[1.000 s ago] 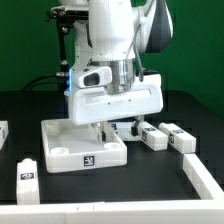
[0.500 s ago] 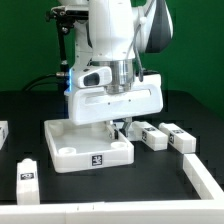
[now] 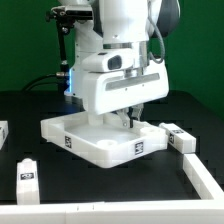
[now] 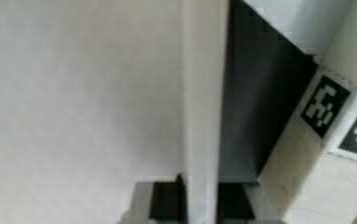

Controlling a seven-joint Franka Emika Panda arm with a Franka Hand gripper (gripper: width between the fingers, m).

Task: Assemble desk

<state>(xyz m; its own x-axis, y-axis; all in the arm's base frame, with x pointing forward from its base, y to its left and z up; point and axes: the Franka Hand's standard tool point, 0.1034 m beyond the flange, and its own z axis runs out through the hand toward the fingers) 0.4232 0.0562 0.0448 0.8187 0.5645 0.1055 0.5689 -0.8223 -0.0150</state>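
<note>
Desk panel, the large flat rimmed white plastic rectangle, is held above the black tabletop by the gripper. The jaws stand narrow astride its raised rim and look clamped on it. The step in hand seems to be positioning the panel before any legs go in. The next move calls for lowering the panel, releasing the rim and fetching a white block leg, which is near the gripper toward the exterior view's right. A second leg sits well apart.
</note>
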